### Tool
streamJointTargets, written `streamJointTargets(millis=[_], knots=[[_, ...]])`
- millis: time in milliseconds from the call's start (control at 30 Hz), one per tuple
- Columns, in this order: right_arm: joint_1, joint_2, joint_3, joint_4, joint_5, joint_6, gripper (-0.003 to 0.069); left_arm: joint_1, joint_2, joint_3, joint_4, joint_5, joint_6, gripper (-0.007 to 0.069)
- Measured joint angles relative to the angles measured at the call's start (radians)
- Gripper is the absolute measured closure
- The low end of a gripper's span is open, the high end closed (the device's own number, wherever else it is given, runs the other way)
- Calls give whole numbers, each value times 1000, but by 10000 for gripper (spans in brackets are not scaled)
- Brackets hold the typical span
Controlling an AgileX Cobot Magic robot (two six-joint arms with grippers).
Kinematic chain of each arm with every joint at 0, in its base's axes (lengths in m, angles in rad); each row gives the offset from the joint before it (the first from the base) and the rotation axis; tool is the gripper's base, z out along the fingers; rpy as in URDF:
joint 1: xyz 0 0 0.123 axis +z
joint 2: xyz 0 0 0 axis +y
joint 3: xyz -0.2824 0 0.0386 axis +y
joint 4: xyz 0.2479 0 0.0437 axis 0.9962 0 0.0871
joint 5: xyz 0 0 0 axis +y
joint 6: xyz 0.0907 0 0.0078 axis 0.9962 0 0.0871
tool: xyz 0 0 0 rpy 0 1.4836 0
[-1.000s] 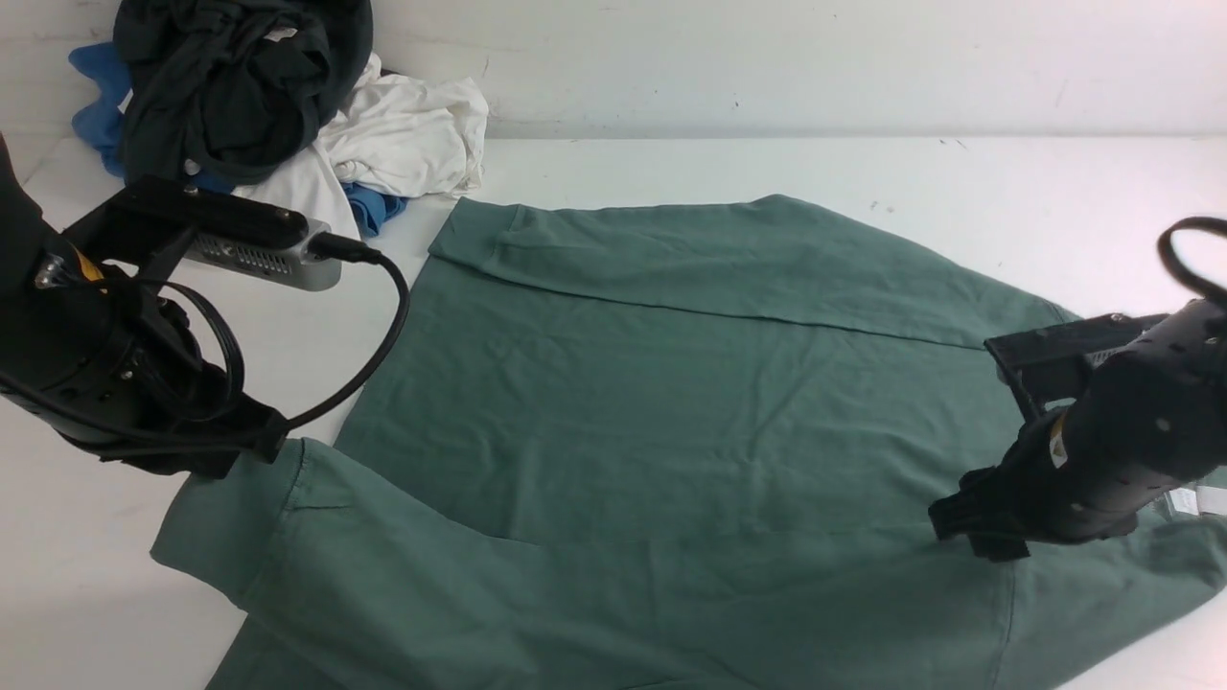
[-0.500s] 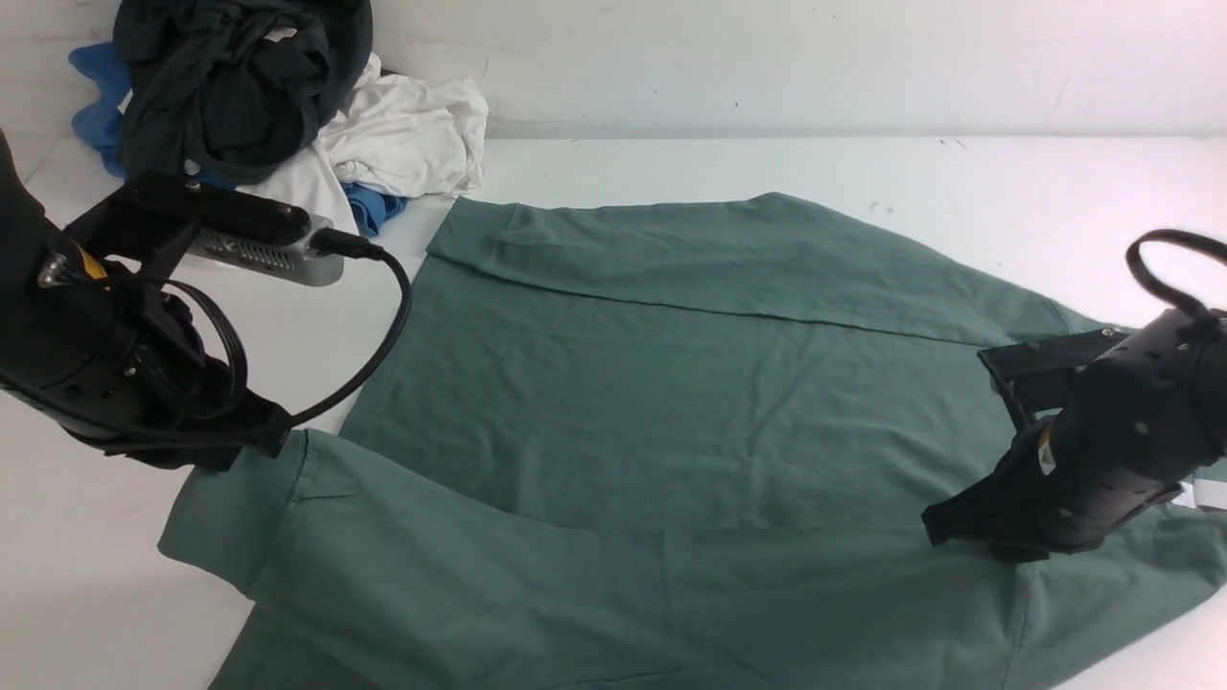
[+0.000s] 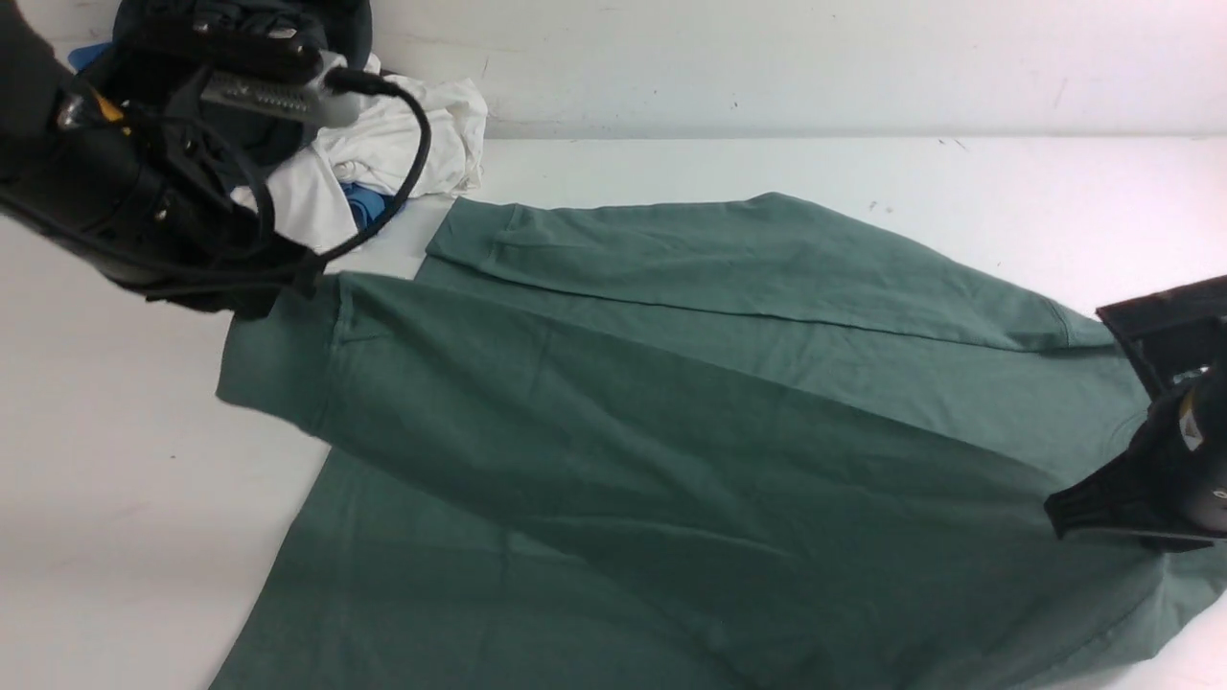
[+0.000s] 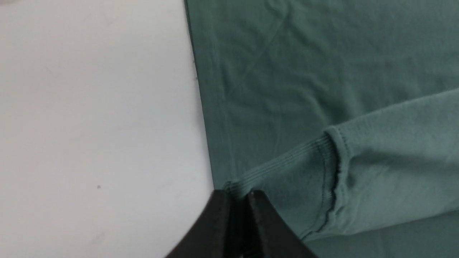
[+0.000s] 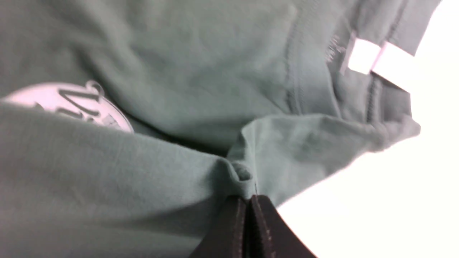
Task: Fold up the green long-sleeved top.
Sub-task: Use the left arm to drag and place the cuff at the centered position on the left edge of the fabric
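The green long-sleeved top (image 3: 671, 383) lies spread over the white table, its far sleeve folded along the back edge. My left gripper (image 3: 288, 287) is shut on the ribbed cuff (image 4: 287, 168) of the near sleeve and holds it lifted, so the sleeve stretches slantwise over the body. In the left wrist view the gripper (image 4: 238, 195) pinches the cuff's edge. My right gripper (image 3: 1064, 513) at the right side is shut on a fold of the top (image 5: 244, 175) near the shoulder. A white neck label (image 5: 380, 59) shows close by.
A heap of other clothes sits at the back left corner: a very dark garment (image 3: 240, 29), a white one (image 3: 412, 134) and blue cloth (image 3: 369, 206). A wall (image 3: 767, 67) runs behind the table (image 3: 115, 498).
My left gripper has risen and gone back and to the right, drawing the sleeve over the top's body. The right gripper closed on a fold and shifted right.
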Motion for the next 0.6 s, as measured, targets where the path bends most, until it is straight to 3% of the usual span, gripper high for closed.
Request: streamJointTargets(millis=[433,600], knots=[[-73,-6,75,59,-58,-3,657,-39,391,-283,-3,18,42,592],[-102,-6,78,71,-124,-3,575,-39,480,-343,10,17,35,485]])
